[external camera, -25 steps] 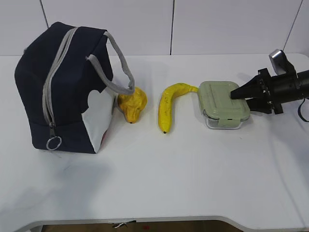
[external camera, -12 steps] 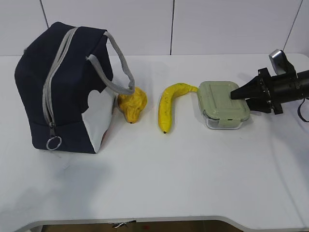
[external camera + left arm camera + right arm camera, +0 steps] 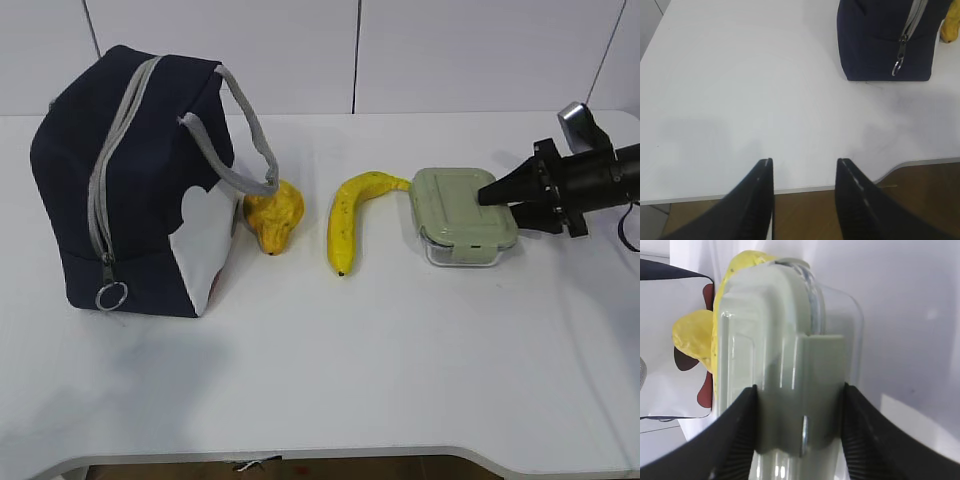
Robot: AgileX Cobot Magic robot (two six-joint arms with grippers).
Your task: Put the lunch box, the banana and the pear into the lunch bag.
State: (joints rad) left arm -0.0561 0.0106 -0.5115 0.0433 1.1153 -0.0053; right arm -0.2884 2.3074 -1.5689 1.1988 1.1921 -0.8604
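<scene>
Because the large boxy navy-blue fabric lunch bag (image 3: pixel 140 180) stands at the far left of the white table (image 3: pixel 400 370) with its grey zipper (image 3: pixel 105 180) run down to the ring pull (image 3: pixel 111 296), nothing can go inside it yet; it looks closed, so opening it is probably a step that is not yet done. Its grey strap handle (image 3: pixel 250 130) droops to the right, over the lumpy golden-yellow pear (image 3: pixel 274 217), which lies just beside the bag's white-patched side. To the right of the pear lies the long curved yellow banana (image 3: pixel 350 218), its stem end pointing at, and apparently touching, the small clear glass lunch box with the pale sage-green clip-on lid (image 3: pixel 462 212).

From the right edge the right gripper (image 3: pixel 800 430) reaches in low and level, and the wrist view shows its two black fingers (image 3: pixel 735 435) pressed against either side of the lid's clip at the box's right end, so it is pinching the lunch box there. That end-on hold seems chosen because the lid's clip fits between the fingers, while the banana blocks the other end. The box rests on the table, not lifted.

Well away, the left gripper (image 3: pixel 805 190) hangs over the near left table edge, fingers spread and empty, facing the ring pull from the near side, a fair spot for working the zipper.
</scene>
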